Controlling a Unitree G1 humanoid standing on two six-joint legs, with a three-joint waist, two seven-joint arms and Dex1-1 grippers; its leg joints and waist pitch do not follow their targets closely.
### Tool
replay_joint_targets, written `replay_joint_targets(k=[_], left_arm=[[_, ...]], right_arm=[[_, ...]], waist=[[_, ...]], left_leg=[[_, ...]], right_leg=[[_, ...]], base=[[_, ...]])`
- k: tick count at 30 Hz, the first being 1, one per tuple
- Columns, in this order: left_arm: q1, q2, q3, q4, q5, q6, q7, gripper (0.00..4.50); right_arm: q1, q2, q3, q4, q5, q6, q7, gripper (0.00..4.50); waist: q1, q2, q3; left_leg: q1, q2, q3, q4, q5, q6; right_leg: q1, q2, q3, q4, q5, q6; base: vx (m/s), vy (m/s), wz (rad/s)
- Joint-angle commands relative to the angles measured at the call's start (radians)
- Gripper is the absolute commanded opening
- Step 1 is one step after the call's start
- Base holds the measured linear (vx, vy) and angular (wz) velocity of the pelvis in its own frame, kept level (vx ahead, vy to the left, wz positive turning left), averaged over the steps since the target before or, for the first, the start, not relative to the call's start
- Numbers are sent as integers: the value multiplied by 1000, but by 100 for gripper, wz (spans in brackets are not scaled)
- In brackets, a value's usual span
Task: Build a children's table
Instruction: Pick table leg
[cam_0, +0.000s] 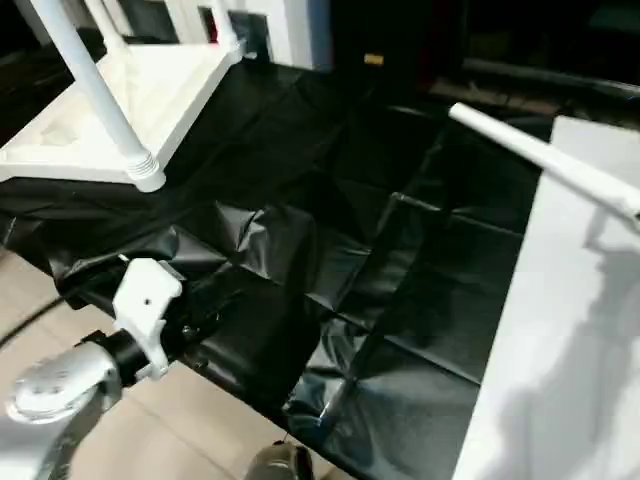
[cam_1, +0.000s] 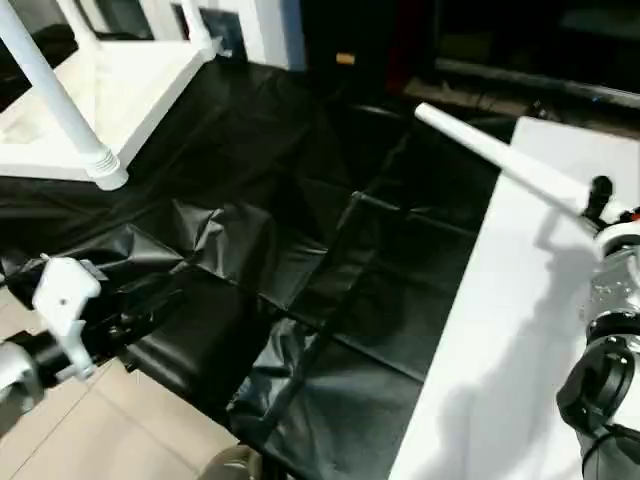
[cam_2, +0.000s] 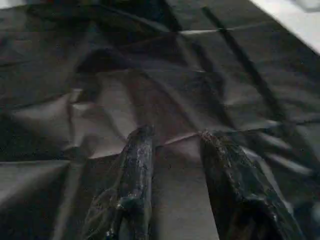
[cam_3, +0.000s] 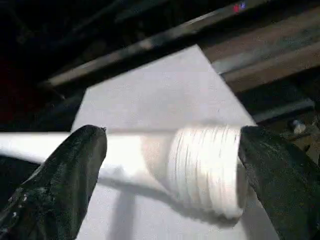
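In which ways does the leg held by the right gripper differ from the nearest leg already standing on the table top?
The held leg is loose, carried in the right gripper above the flat white board; the fitted leg sits in a corner of the table top. The held leg lies near level, its threaded end at the gripper; the fitted leg rises steeply from its corner. Both are white tapered tubes.

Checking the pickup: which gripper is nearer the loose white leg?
Right. The right gripper has the loose leg between its fingers at the ribbed end above the white board; the left gripper hovers open over the black sheet, far away.
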Motion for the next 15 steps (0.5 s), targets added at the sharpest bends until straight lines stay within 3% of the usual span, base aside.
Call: replay_joint_targets(k=[1,4,6,7,12,13,15], left_arm=[[24,20,29,-26,-15,19,-18,167],[46,32,45,-43,-21,28,-21,167],[55,43,61,-48,-31,33,-22,167],[61,51,73,-50,-36,36,-26,167],[62,69,88,-51,-51,49,-31,167],[60,73,92,-51,-55,54,-33,167],[60,81,97,-52,-61,58,-39,167]], right_arm=[[-7,-4,14,11,-10,8,-24,450],[-2,-6,11,13,-19,7,-37,450],[-1,-8,13,13,-30,11,-37,450],[-1,-9,14,13,-32,15,-28,450],[-6,-8,23,14,-33,46,56,450],[-6,-6,32,14,-39,56,85,450],[-5,-2,46,13,-50,69,129,450]], waist=[[11,-23,-45],[17,-20,-38],[23,-10,-33],[24,-9,-31],[30,-4,-26],[32,1,-27],[34,0,-25]], left_leg=[[15,43,-26,-52,-80,176],[18,45,-26,-57,-109,164],[19,47,-27,-59,-123,149],[19,47,-28,-61,-132,141],[19,48,-28,-63,-139,135],[19,49,-29,-63,-137,134],[17,48,-29,-63,-124,134]], right_leg=[[42,-77,43,-83,-72,-223],[40,-77,45,-90,-134,-211],[38,-78,47,-91,-164,-206],[38,-78,47,-92,-171,-203],[39,-78,50,-90,-154,-205],[39,-79,51,-89,-153,-206],[41,-80,51,-88,-139,-213]], base=[[0,0,0],[0,0,0],[0,0,0],[0,0,0],[0,0,0],[0,0,0],[0,0,0]])
